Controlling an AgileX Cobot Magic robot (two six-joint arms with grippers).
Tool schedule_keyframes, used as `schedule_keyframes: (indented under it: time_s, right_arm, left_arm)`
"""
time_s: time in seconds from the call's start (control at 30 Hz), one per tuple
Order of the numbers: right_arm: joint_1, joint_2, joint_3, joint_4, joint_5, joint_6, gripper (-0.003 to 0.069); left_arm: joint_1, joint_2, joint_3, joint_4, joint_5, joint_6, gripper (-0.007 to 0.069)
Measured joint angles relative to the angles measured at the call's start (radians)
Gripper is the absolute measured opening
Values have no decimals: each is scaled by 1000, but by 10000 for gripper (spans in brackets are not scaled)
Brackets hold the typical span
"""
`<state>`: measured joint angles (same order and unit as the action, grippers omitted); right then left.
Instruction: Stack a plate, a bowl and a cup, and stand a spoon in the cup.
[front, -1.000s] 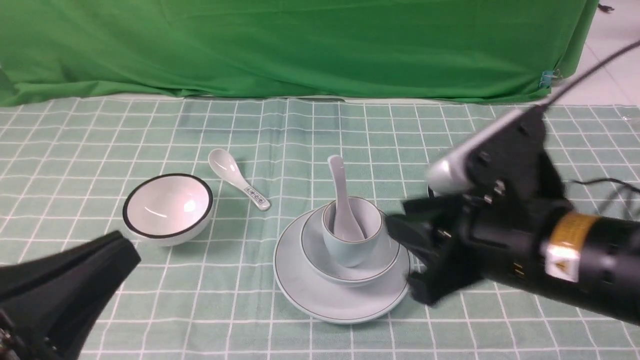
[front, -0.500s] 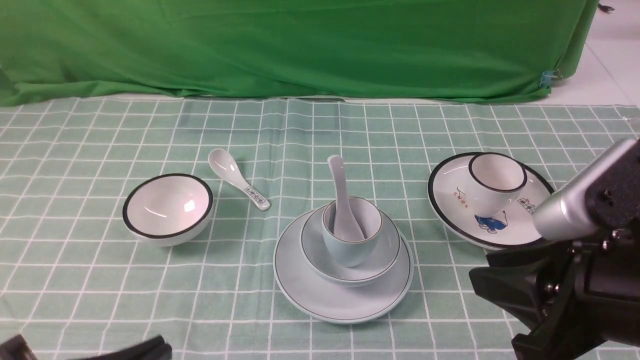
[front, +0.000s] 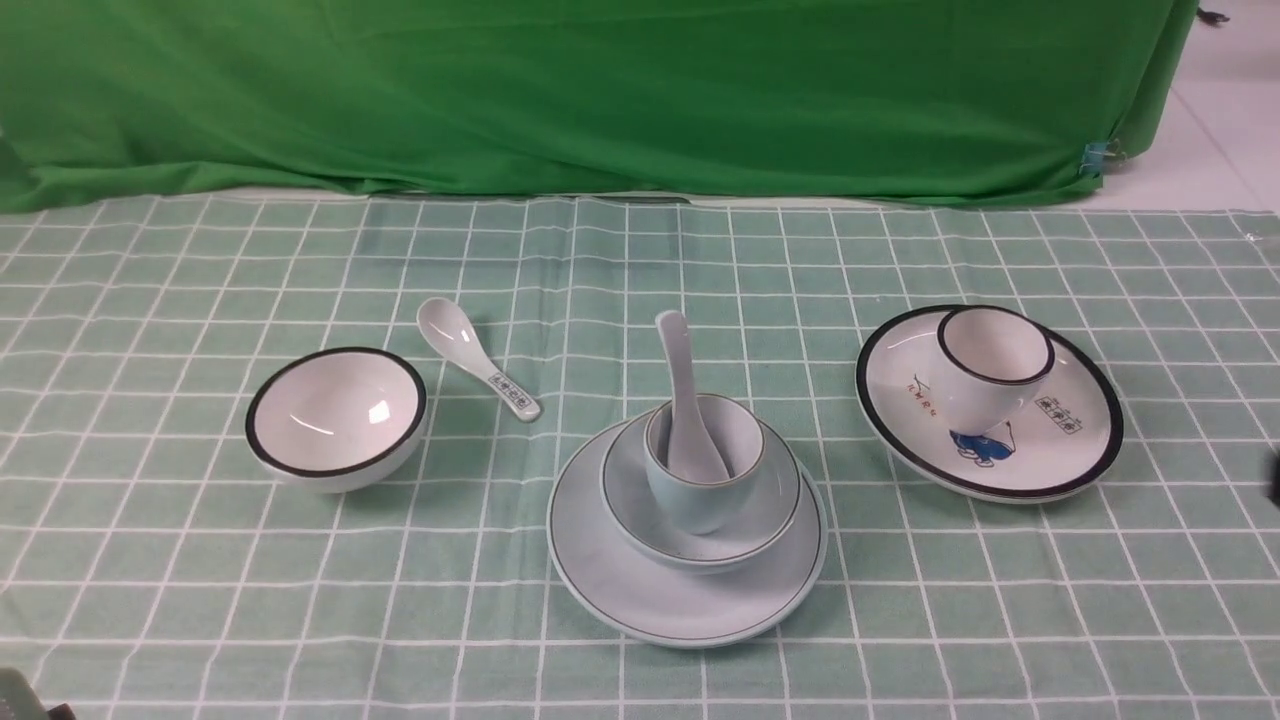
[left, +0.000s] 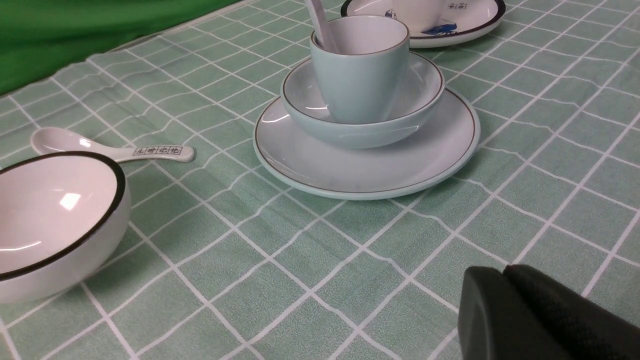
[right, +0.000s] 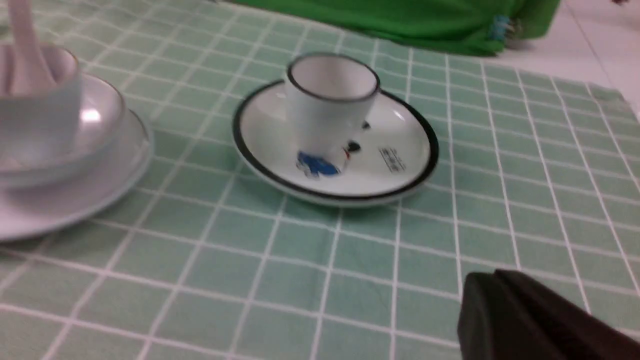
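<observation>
The large round pale blue ceramic plate (front: 687, 590) is sitting near the middle of the table's near edge, on the green checked tablecloth (front: 200, 560). The shallow pale blue bowl (front: 700, 535) is resting on it, the small handleless pale blue cup (front: 700, 490) inside the bowl, and the plain pale blue-white ceramic soup spoon (front: 685, 400) is standing in the cup, its handle leaning toward the far edge. The stack is appearing complete.

The left gripper (left: 505, 280) and the right gripper (right: 492, 285) are both closed and empty, low over the cloth near the near edge. The stack is lying between them, well apart from each; neither arm is judged clearly nearer.

A second ago the right arm was hanging just beside the stack; both arms are now withdrawn from the front view.
</observation>
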<state>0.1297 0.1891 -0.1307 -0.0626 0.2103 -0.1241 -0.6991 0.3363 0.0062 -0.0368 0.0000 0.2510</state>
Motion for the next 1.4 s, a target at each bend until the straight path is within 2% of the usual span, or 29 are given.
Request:
schedule_keyframes:
  time_s: [0.23, 1.27, 1.4]
  right_arm:
    - [-64, -182, 136, 4, 13, 1, 19]
    - [-65, -187, 136, 8, 28, 40, 57]
    - [-65, -187, 136, 8, 28, 40, 67]
  left_arm:
    - [0, 0, 0, 2, 0, 0, 11]
    - [0, 0, 0, 2, 0, 0, 15]
    - [0, 0, 0, 8, -9, 31, 16]
